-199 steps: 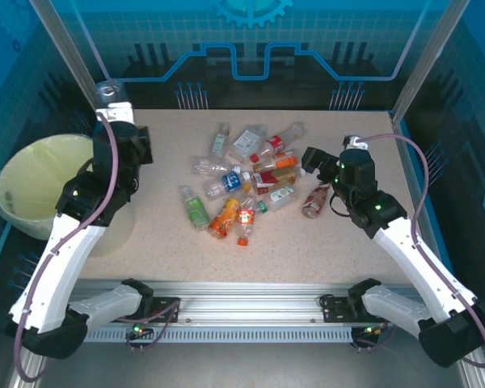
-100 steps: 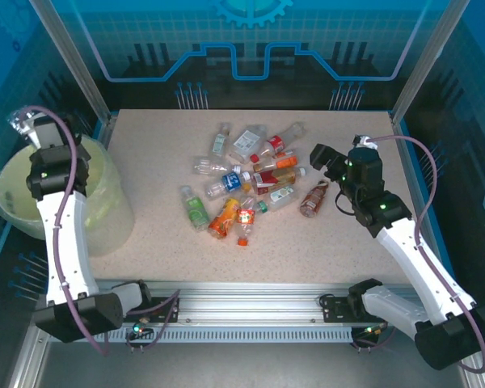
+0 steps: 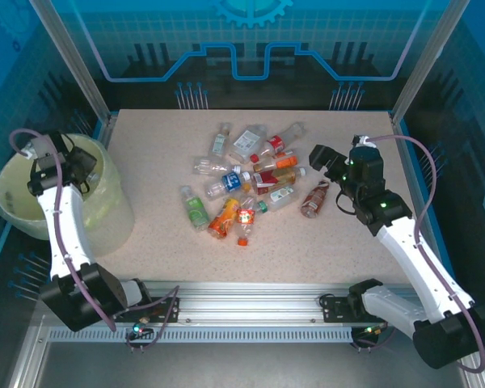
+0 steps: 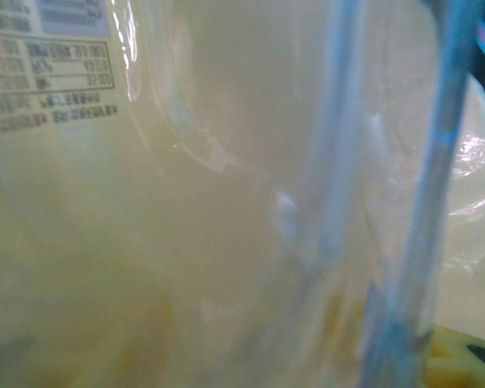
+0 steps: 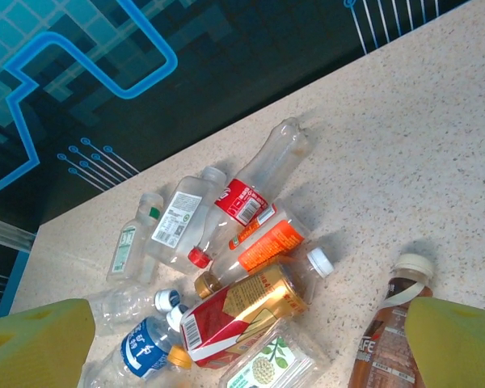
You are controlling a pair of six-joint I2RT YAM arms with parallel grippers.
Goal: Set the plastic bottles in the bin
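Several plastic bottles lie in a loose pile at mid-table, among them an orange one, a green one and a brown coffee bottle. My left gripper hangs over the pale yellow-green bin. A clear bottle with a printed label sits right against the left wrist camera and hides the jaws. My right gripper hovers open just right of the pile, nothing between its yellow fingertips. Below it are the red-gold bottle and the coffee bottle.
The bin stands off the table's left edge, lined with a translucent bag. Blue glass walls with metal posts close in the back and sides. Bare tabletop lies left of and in front of the pile.
My left arm swung from the table's back left out over the bin, then tipped its wrist down toward the bin's mouth. The right gripper barely moved.
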